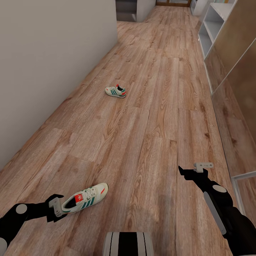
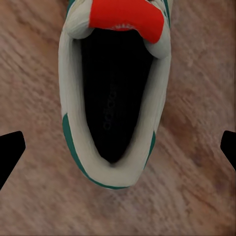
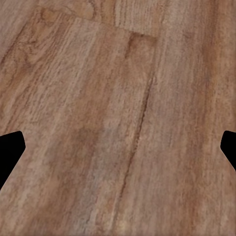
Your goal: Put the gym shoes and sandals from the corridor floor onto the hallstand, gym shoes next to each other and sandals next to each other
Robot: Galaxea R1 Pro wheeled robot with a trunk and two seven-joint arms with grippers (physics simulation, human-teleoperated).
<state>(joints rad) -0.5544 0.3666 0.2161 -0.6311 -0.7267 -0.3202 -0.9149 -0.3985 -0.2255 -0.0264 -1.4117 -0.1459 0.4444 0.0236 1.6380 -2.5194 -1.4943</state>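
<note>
The left claw (image 1: 57, 209) hangs spread wide at the heel of the near gym shoe (image 1: 85, 198), which lies on the corridor floor (image 1: 149, 149). In the left wrist view the heel opening (image 2: 115, 98) sits centred between the fingertips (image 2: 11, 147), neither seeming to touch. If the claw closes too high, it may pinch only the soft collar and the shoe could slip or tip. The right claw (image 1: 193, 170), also spread, hovers over bare planks. The second gym shoe (image 1: 115, 91) lies well beyond.
</note>
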